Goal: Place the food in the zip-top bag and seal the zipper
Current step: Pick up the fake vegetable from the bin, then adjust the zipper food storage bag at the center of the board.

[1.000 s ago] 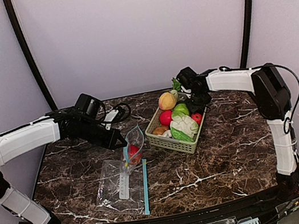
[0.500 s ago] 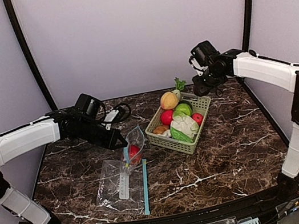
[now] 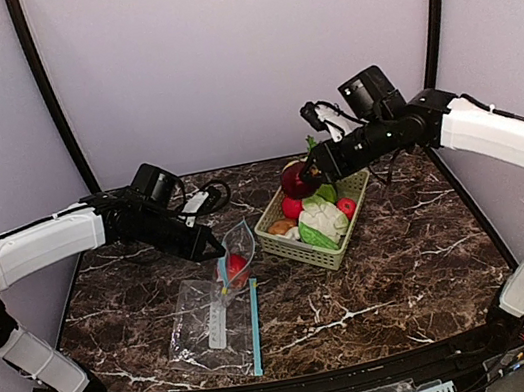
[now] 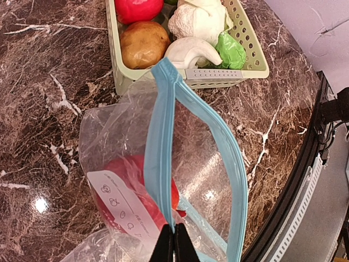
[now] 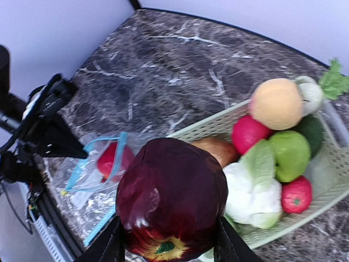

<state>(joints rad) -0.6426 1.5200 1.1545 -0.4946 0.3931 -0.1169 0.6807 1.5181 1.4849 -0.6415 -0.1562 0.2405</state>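
A dark red apple (image 5: 172, 199) is gripped between the two fingers of the right claw (image 3: 300, 179) and is held in the air over the far left part of the pale green basket (image 3: 317, 247). The rest of the food is seen inside that basket: a peach-coloured fruit (image 5: 277, 103), a red fruit (image 5: 248, 134), a green fruit (image 5: 289, 154), a white cauliflower (image 5: 252, 194) with green leaves, a small red piece (image 5: 296, 195) and a brown potato (image 4: 144, 43).

The zip-top bag (image 4: 207, 164) is found on the dark marble table (image 3: 406, 262), just left of the basket, with its mouth raised and spread open. One red piece of food (image 4: 136, 185) is seen inside it. The blue zipper strip (image 4: 161, 142) is pinched at one edge by the left claw (image 4: 174, 245), whose tips are pressed together on it.

Nearer the arm bases, clear plastic (image 3: 199, 329) is laid flat on the table; whether it belongs to the same bag cannot be told.
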